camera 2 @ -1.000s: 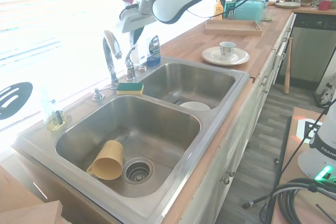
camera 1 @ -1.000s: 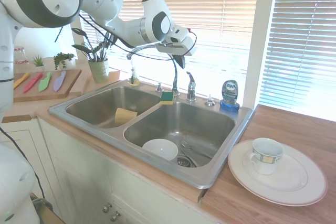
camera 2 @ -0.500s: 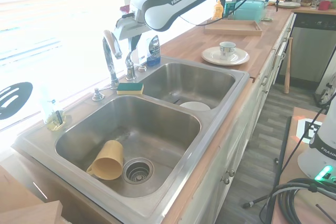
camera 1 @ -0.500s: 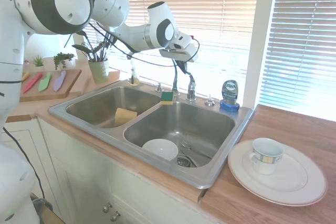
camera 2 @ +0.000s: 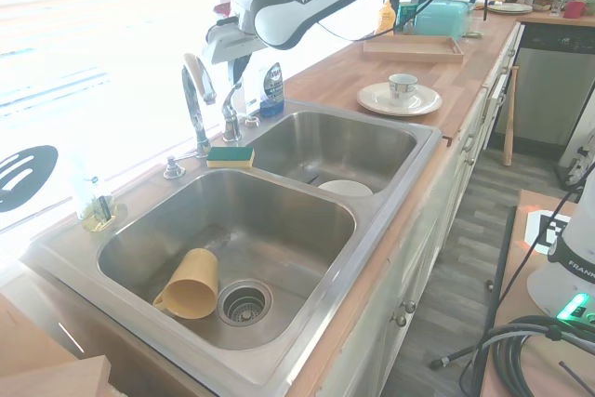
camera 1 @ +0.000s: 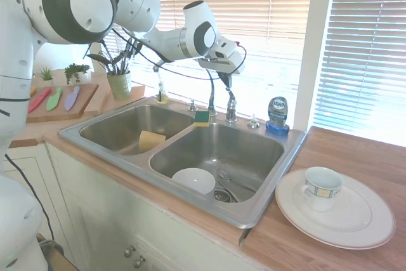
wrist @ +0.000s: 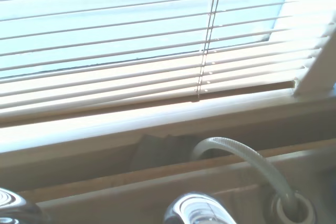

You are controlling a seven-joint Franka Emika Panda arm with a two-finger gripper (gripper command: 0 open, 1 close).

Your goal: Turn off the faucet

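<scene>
A: Sunlit kitchen, blinds behind. Where's the faucet (camera 1: 219, 96)?
B: Back rim of the sink (camera 1: 114, 150), at the basin divider.
A: Gripper (camera 1: 226, 80)?
B: Just above the lever handle (camera 1: 230, 103); fingers closed.

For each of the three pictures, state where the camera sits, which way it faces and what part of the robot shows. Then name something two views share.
First exterior view: at the counter's front, facing the blinds; the arm enters from the left, the gripper just above the faucet lever.
Second exterior view: at the sink's other end, looking along the counter; the arm comes from above.
Wrist view: on the wrist, facing the blinds; no arm shows.
Shared: both exterior views show the faucet, blue soap bottle and yellow cup.
</scene>
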